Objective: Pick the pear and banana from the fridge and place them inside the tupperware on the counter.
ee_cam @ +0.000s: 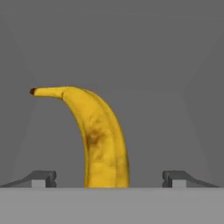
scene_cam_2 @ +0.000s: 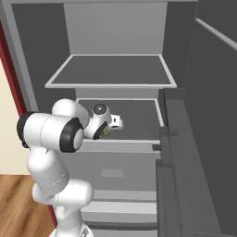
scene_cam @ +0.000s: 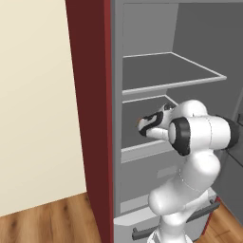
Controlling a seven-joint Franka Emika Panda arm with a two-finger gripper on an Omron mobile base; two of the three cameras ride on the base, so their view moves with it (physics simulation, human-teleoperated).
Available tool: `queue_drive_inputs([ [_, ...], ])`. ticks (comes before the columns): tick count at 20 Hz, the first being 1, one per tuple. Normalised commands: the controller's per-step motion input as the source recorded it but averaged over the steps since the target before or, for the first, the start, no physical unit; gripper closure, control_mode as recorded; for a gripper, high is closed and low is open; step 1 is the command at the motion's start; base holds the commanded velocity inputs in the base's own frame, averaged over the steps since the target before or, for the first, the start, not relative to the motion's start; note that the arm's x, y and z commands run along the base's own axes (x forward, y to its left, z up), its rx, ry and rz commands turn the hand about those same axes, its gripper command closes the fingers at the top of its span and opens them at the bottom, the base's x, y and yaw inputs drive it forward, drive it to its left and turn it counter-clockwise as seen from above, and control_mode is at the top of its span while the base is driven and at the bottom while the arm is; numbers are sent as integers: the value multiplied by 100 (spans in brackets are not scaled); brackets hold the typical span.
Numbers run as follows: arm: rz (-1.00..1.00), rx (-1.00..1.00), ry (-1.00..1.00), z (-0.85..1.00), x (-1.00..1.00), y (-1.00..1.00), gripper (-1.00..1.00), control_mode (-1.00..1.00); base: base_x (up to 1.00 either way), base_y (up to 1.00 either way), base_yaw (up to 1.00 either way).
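Jaws: spread wide on the two-finger gripper, one dark fingertip on each side of the fruit, neither touching it in the hand view.
Between the jaws: a curved yellow-orange banana with a dark tip, rising from between the fingertips and bending over to one side.
Where it is: on the middle grey shelf of the tall grey fridge, where the white arm reaches in.
Handling: probably light and fairly firm, with a smooth skin that could slide or bruise under a hard squeeze.
Where to hold: the thick middle of the curve looks best, across its narrow width; the thin tip would likely roll out.
Edges: the shelf above hangs close over the hand, and the shelf's pale front lip sits just below the wrist.
Room to move: open straight back out of the front; the dark red side panel and the fridge wall stand to either side.
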Motion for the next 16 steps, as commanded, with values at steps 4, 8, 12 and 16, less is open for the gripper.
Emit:
queue_drive_inputs([
  [4,0,0,11,-69,8,0,100,-100,0,0,0],
  [8,0,0,8,-79,-14,0,100,-100,0,0,0],
  [12,-9,-2,-8,-68,-77,-1,100,-100,0,0,0],
  [16,-21,-1,-13,-52,-100,-29,100,-100,0,0,0],
])
